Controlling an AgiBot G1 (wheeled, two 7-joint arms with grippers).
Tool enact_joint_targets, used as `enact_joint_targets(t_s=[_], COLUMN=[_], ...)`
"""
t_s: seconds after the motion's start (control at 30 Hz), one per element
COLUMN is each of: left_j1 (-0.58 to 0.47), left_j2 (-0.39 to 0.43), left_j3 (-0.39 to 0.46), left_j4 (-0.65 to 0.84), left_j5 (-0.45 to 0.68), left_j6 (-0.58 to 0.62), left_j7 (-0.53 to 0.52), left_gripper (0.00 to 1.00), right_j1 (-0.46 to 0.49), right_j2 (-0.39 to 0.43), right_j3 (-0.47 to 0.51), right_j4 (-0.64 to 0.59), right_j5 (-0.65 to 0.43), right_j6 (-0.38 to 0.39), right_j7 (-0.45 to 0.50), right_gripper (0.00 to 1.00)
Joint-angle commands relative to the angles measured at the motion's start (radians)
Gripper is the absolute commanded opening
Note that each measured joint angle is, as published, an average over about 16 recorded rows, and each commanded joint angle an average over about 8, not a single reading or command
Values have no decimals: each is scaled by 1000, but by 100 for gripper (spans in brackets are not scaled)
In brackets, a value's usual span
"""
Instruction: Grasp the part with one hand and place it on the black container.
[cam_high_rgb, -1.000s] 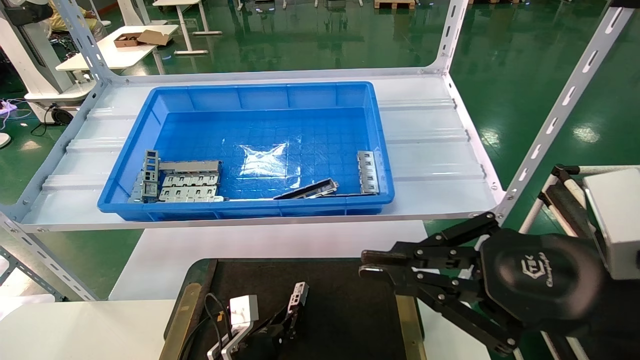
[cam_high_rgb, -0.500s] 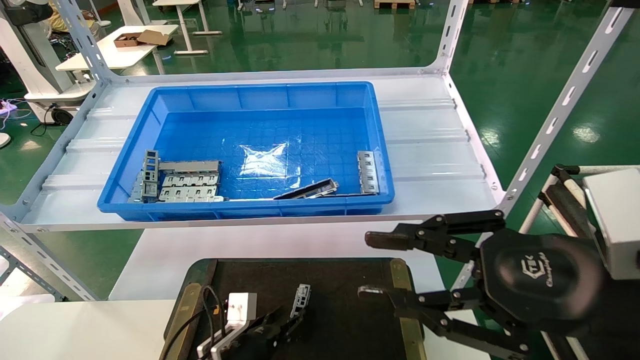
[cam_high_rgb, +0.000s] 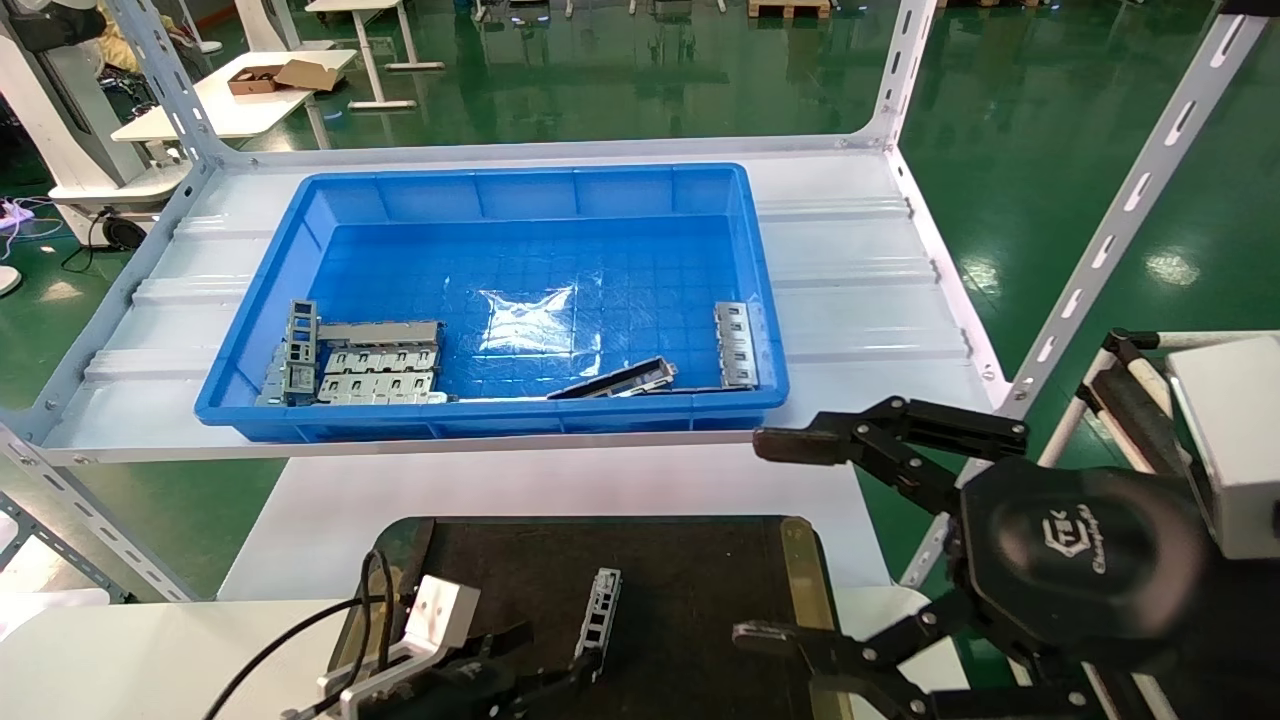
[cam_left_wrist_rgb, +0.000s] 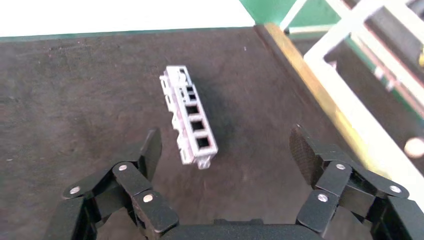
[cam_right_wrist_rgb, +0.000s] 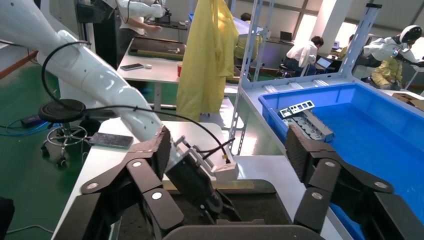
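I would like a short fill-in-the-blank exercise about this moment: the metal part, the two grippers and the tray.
1. The part lies on the ____ container.
2. The left gripper is ____, with its fingers apart from the part.
3. The right gripper holds ____.
4. Other metal pieces lie in the ____ bin on the shelf.

Missing words: black; open; nothing; blue
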Motion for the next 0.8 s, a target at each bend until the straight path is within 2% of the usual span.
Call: enact_joint_targets(t_s=[0.03,0.23,0.53,0.8], left_j1=[-14,-42,-47,-33], left_j2=[-31,-80,-144,-198], left_j3=[7,-31,-139,-218], left_j4=[-20,-30,-30,-26], left_j5=[9,-34,-173,-274], left_j6=[29,142,326,420], left_j7=[0,79,283,401], left_gripper=[100,100,100,100], right_j1=[0,0,0,0], right_j2=[0,0,0,0], right_j3=[0,0,-1,-1], right_j4=[0,0,0,0], right_j5=[0,0,0,1], right_j6=[0,0,0,0], right_j7=[0,0,0,0], right_gripper=[100,100,100,100])
